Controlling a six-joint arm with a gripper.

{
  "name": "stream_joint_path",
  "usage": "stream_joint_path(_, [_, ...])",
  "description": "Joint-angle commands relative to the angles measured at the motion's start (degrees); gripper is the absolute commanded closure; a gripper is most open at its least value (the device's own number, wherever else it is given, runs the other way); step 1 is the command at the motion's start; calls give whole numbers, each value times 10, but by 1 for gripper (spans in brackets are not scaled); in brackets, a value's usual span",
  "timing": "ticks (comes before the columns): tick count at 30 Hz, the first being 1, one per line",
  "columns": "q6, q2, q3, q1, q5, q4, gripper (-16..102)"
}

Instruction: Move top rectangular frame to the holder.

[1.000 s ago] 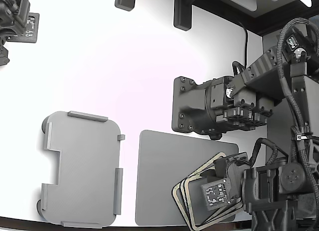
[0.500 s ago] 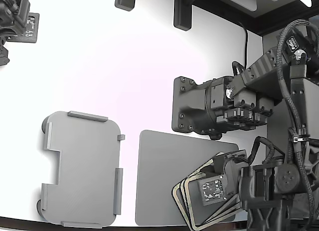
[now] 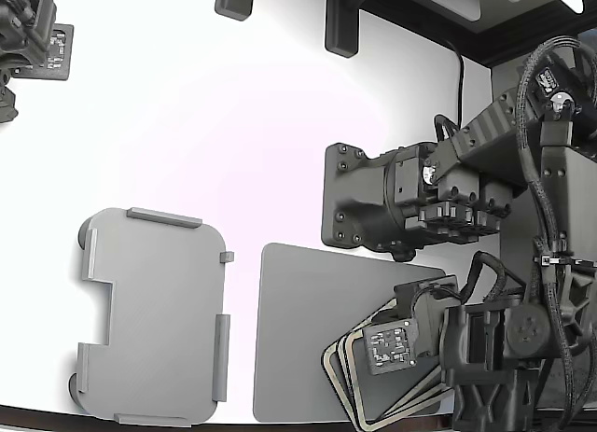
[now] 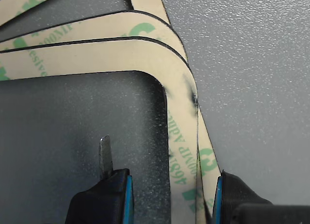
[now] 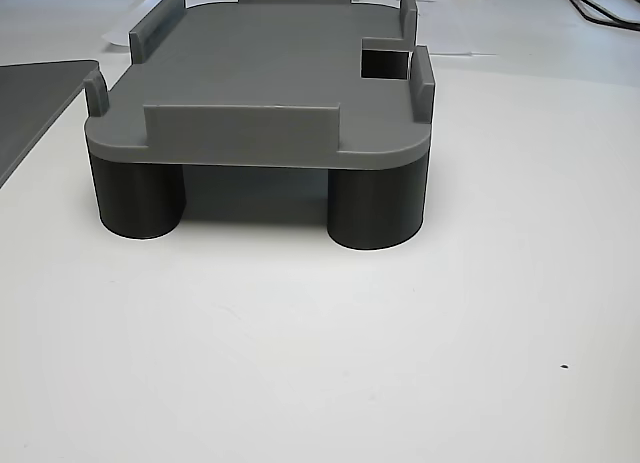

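the gripper (image 4: 167, 195) is standing open over the stack of frames, its two blue-edged fingers (image 4: 109, 197) spread apart with one side strip of the top rectangular frame (image 4: 181, 151) lying between them. one finger is sitting over the dark mat showing through the frame's opening, and the other finger is sitting just outside the frame's outer edge, over the grey mat (image 4: 252, 79). nothing is being clamped; whether the fingertips are touching the frame or the mat cannot be told. a thin metal blade (image 4: 105, 156) is poking out ahead of the inner finger, over the mat inside the opening.

the top rectangular frame is lying flat just ahead of the gripper, its rounded corner curving away from the fingers. two more frames (image 4: 145, 28) are fanning out from under it, further ahead of the gripper, each showing green print on beige.

in the exterior view the gripper (image 3: 396, 348) is hanging low over the frame stack (image 3: 347, 376), which is resting on the dark grey mat (image 3: 308, 320) near the arm's base. the holder (image 3: 154, 315) is sitting well apart from the gripper, beyond the mat toward the exterior view's left, with nothing on it. the other view is showing the holder (image 5: 270, 73) close up, raised on round dark legs (image 5: 375, 208), with tabs standing along its edges.
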Motion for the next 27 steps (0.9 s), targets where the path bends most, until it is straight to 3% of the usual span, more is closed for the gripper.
stream_joint_path(1, [2, 16, -7, -5, 1, -4, 20])
stream_joint_path(22, [7, 34, 19, -2, -4, -9, 36])
stream_joint_path(27, [8, 35, 25, -2, -4, -12, 44])
